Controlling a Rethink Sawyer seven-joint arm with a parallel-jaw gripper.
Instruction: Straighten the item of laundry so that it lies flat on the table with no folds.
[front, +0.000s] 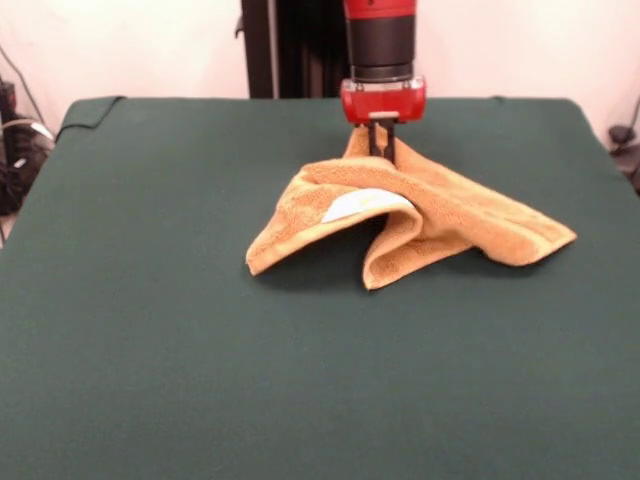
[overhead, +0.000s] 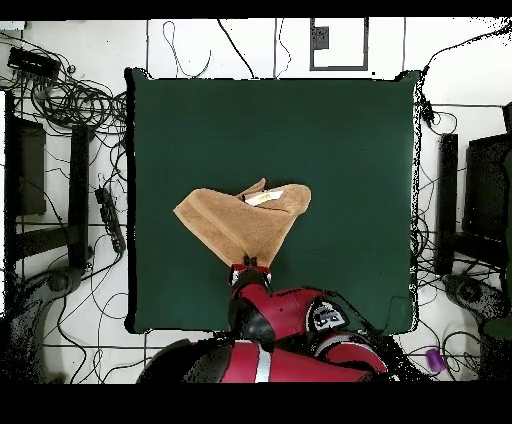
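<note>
1. Pinching the far corner of the towel (front: 440, 205), the gripper (front: 382, 148) shows two dark fingers (front: 375, 140) clenched on the cloth; the arm above is cut off at the front view's top edge.
2. One towel, bunched and folded over itself near the table's far middle, with its underside hidden and a white label (front: 362, 204) peeking from a fold.
3. One table (front: 180, 330), dark green all over.
4. Overhead, cables (overhead: 70, 100) tangle on the pale floor around the table.
</note>
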